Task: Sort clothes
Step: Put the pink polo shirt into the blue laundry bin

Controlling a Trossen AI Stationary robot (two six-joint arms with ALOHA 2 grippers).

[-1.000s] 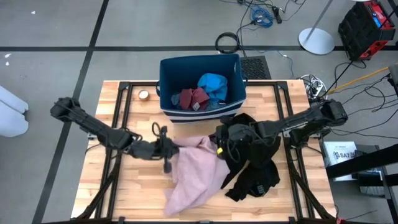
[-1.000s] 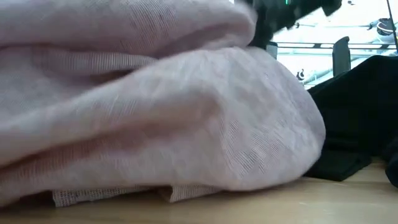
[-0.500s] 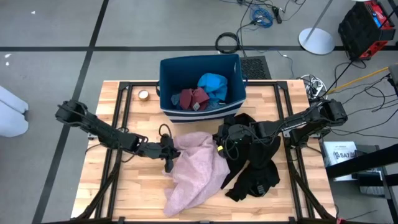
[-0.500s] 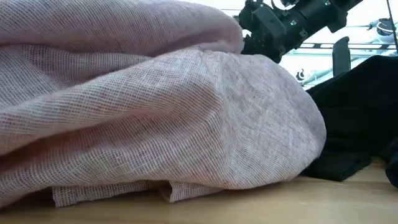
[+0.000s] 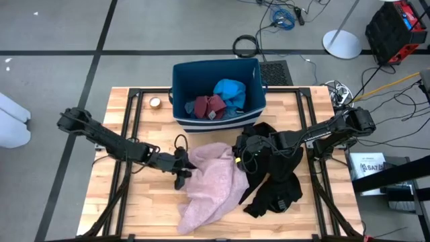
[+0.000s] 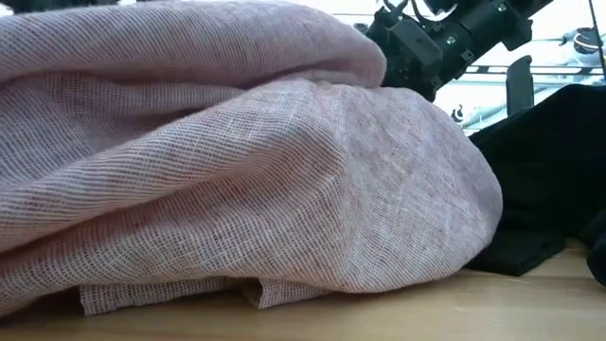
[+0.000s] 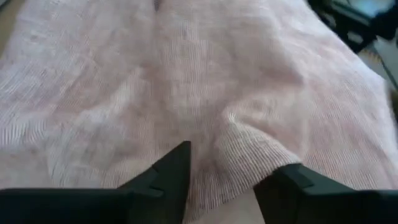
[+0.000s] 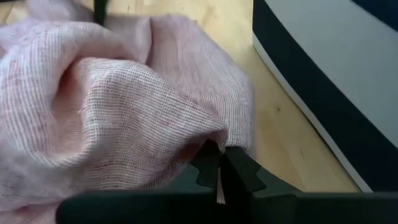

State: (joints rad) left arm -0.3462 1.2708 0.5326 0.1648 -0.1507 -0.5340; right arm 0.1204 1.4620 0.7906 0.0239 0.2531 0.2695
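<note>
- We see the large pale pink woven garment (image 5: pixel 213 183) lying crumpled on the wooden slatted table (image 5: pixel 144 208), its long axis running from the middle of the table toward the near edge, touching the heap of big black clothes (image 5: pixel 272 178) on its right
- Our left pincer (image 5: pixel 181 168) sits at the pink garment's left edge; in the left wrist view its two dark fingers (image 7: pixel 171 174) stand apart with a fold of cloth between them, not clamped, so we judge it holds nothing
- Our right pincer (image 8: pixel 217 168) is closed, pinching the pink cloth's right edge, just beside the dark blue fabric bin (image 5: pixel 180 91)
- The bin holds teal and maroon pieces (image 5: pixel 218 101)
- We judge the right arm the better placed to carry the pink garment, since it alone grips it
</note>
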